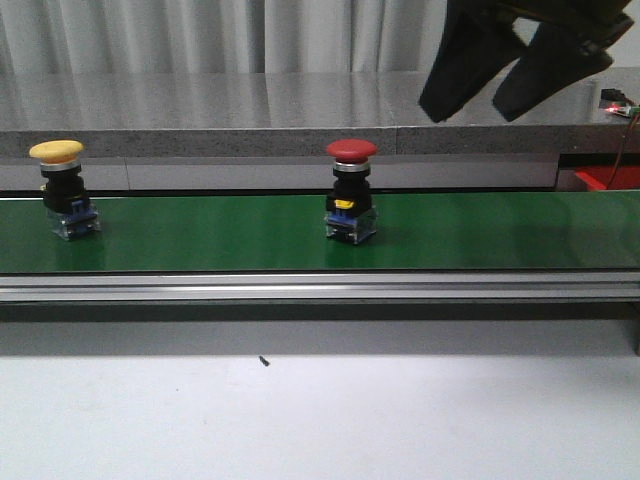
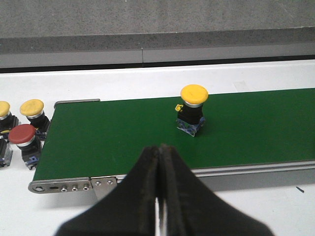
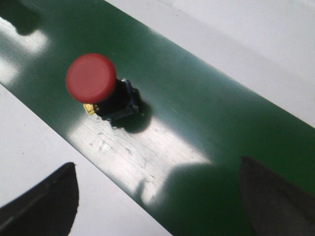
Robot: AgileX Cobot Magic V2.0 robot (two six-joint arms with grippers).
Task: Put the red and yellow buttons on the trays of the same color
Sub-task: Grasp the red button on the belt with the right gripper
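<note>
White table (image 1: 320, 420) nearest; green belt (image 1: 200, 235) behind; grey curtain (image 1: 200, 35) beyond.

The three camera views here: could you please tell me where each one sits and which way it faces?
Front view: low at the table edge, facing forward across the green belt; the open right gripper hangs upper right.
Left wrist view: above the belt's end, facing the yellow button; the shut left gripper shows.
Right wrist view: looking down on the red button; open fingertips show.
Shared: front sees both buttons.
</note>
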